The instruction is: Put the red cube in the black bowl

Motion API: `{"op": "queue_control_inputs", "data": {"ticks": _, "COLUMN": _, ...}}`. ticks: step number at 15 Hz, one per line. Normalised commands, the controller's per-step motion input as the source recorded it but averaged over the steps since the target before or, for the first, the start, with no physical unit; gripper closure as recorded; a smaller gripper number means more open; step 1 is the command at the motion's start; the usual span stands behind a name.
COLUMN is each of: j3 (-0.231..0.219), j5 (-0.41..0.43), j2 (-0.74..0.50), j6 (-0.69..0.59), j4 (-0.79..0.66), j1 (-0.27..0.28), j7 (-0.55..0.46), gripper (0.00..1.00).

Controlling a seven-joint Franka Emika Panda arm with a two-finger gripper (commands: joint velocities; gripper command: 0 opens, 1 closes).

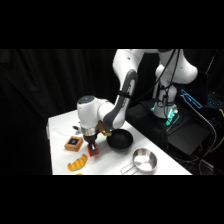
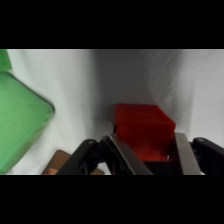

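Jaws astride the red cube (image 2: 144, 131)

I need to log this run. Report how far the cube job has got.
Done: the gripper is down at the red cube, a finger on each side of it. In hand: the grasp; the wrist view doesn't show whether the fingers press it yet. Left: lift it off the table, carry it to the black bowl beside it, and drop it in.

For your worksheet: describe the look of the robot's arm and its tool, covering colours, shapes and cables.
The arm is glossy white with rounded segments, dark joint bands and black cables near its base. The tool has a black linkage and two flat, silvery metal fingers.
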Motion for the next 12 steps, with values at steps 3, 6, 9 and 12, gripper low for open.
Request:
{"op": "queue_control_inputs", "data": {"ticks": 3, "j3": -0.027, "j5": 0.079, "j2": -0.41, "j6": -0.25, "j4": -0.25, "j1": 0.077, "j7": 0.05, "gripper": 0.74}}
{"op": "queue_control_inputs", "data": {"ticks": 6, "j3": -0.015, "j5": 0.046, "j2": -0.55, "j6": -0.34, "j4": -0.30, "j1": 0.076, "j7": 0.03, "gripper": 0.74}}
{"op": "queue_control_inputs", "data": {"ticks": 9, "j3": -0.012, "j5": 0.003, "j2": -0.55, "j6": -0.31, "j4": -0.29, "j1": 0.057, "j7": 0.03, "gripper": 0.74}}
{"op": "queue_control_inputs", "data": {"ticks": 12, "j3": 0.009, "j5": -0.019, "j2": -0.55, "j6": -0.26, "j4": -0.32, "j1": 0.027, "j7": 0.02, "gripper": 0.74}}
